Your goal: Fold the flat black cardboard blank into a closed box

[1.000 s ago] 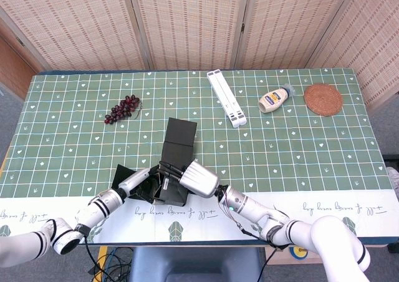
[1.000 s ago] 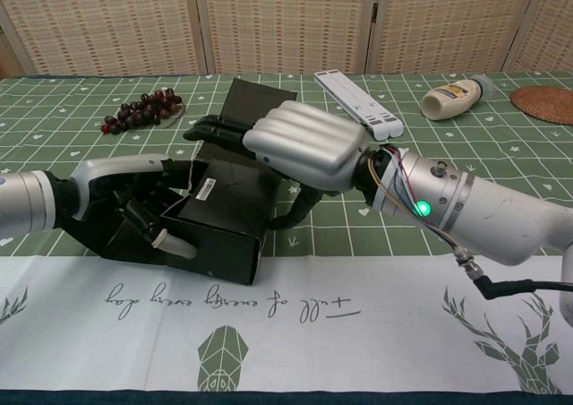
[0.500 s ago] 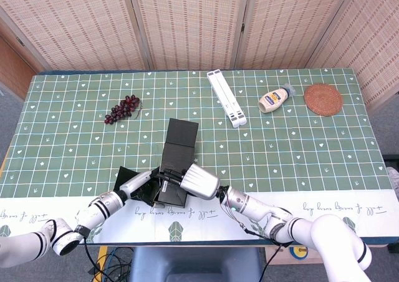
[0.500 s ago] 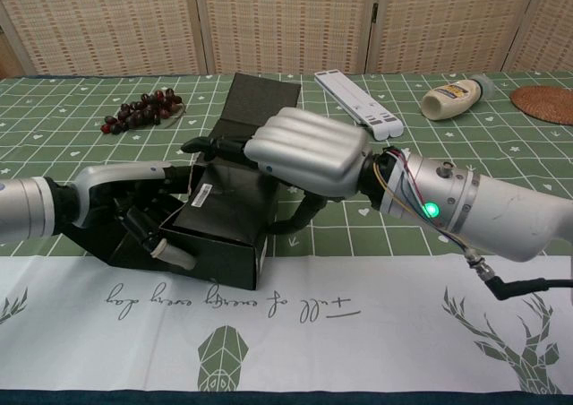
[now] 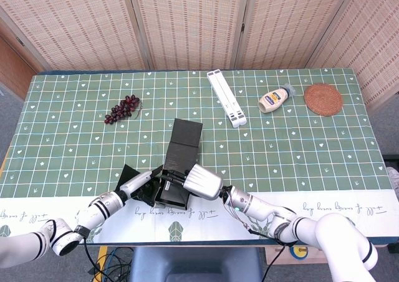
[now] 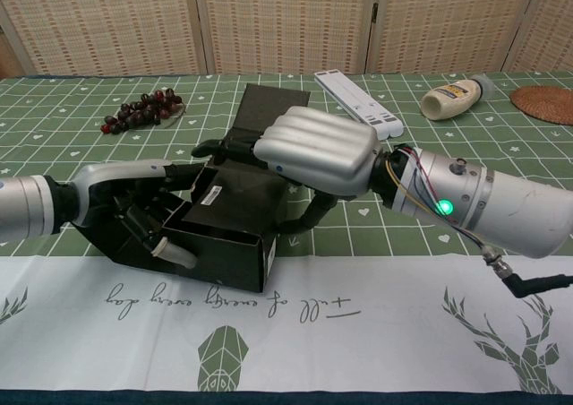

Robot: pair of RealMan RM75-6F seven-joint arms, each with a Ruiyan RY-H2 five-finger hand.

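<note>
— See that? The black cardboard box (image 6: 235,215) sits squarer now near the front edge of the table (image 5: 299,145), its long lid flap (image 5: 186,140) stretched away toward the screens.

— And the hands?

— The right hand (image 6: 315,150) lies over the top, fingers curled down across the box, thumb hooked at the right wall; it grips it. The left hand (image 6: 143,215) clasps the left end, fingers partly inside the opening.

— Changed from a second ago?

— The body has swung a little, its front face turned more toward us, and the far flap has shifted rightward. The right hand has slid along with it.

— So, closed?

— Not yet. I'd judge the walls are formed and the lid awaits folding.
</note>
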